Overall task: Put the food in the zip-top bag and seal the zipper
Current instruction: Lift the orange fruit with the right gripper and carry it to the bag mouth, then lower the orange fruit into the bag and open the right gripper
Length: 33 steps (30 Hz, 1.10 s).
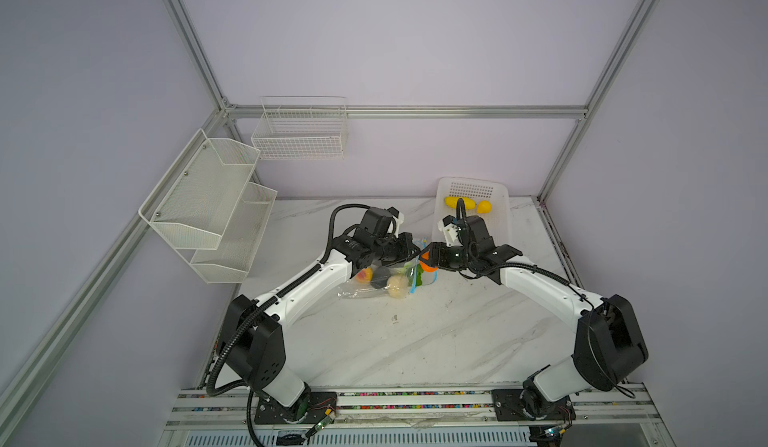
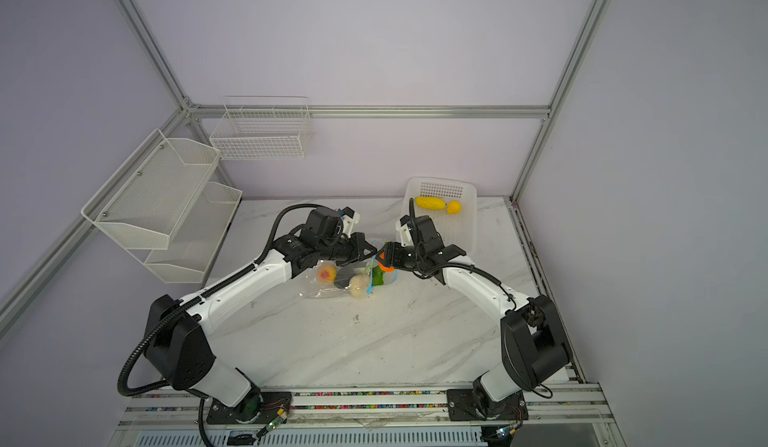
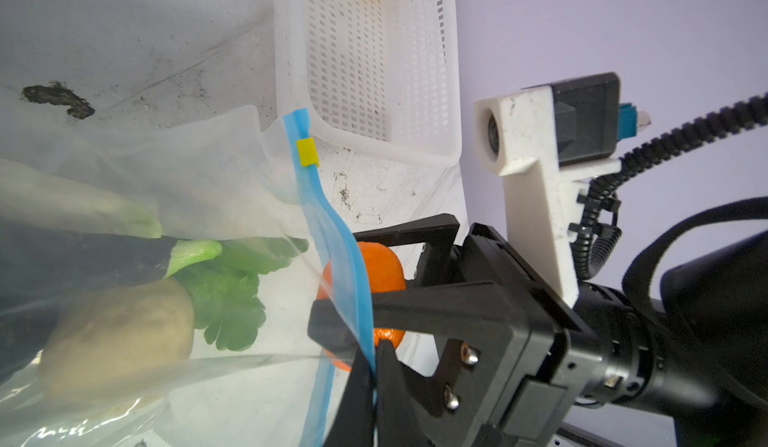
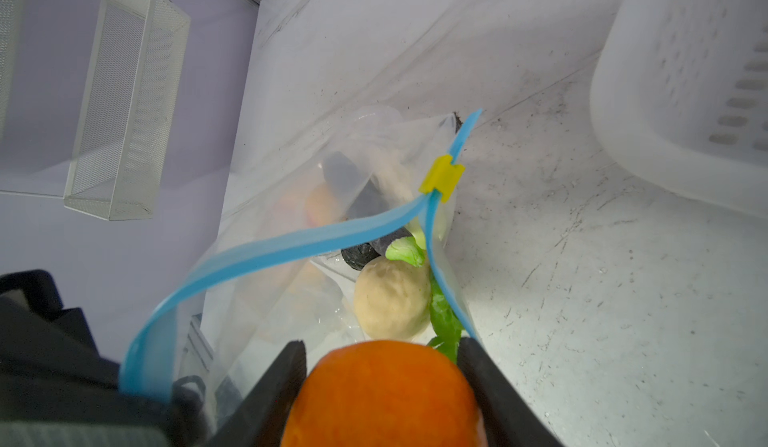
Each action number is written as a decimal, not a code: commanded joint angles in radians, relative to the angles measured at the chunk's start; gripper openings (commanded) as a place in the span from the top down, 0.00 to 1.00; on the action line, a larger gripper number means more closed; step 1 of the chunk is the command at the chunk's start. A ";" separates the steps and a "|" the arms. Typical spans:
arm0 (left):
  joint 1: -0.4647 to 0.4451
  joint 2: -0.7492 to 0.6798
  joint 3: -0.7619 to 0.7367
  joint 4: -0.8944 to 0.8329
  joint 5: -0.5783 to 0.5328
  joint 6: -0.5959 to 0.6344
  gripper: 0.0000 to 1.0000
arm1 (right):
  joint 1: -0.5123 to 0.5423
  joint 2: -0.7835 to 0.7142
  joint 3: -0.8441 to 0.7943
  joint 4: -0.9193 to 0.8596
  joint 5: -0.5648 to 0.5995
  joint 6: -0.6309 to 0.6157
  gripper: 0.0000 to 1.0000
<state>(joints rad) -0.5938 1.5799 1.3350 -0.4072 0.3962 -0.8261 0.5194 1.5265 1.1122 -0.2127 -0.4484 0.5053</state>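
Zip-top bag [image 1: 374, 285] lies on the marble-pattern tabletop [image 1: 415, 341], centre and toward the far side, mouth facing right. Zipper [image 4: 291, 249] parted: one blue lip lifted in an arc, the other low along the table; yellow slider [image 4: 441, 177] at its far end.

Inside the bag: cream potato-like piece [image 4: 392, 299], green leafy piece [image 3: 232, 295], dark piece with a green cap [image 4: 361, 253], yellow-red round piece [image 1: 365, 275].

Left gripper [image 3: 376, 366], fingers together, pinches the raised zipper lip. Right gripper [image 4: 380, 351], fingers apart around an orange toy fruit [image 4: 382, 395] and clamped on it, sits at the open mouth.

White perforated basket [image 2: 469, 224], far right of the bag, holds a long yellow piece [image 2: 430, 203] and a lemon [image 2: 454, 206] side by side.

Mesh shelf [image 1: 208, 199] and wire basket [image 1: 299, 133] hang on the walls at far left
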 commanded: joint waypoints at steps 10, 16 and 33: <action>0.009 -0.054 0.001 0.021 -0.003 0.022 1.00 | 0.015 0.034 0.011 0.017 0.015 0.006 0.40; 0.009 -0.051 0.004 0.022 -0.003 0.021 1.00 | 0.016 0.032 0.017 0.015 0.021 0.003 0.38; 0.010 -0.050 0.004 0.024 -0.002 0.021 1.00 | 0.017 0.031 0.017 0.015 0.035 -0.001 0.33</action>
<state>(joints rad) -0.5896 1.5780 1.3350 -0.4072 0.3927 -0.8261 0.5293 1.5578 1.1122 -0.2123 -0.4294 0.5079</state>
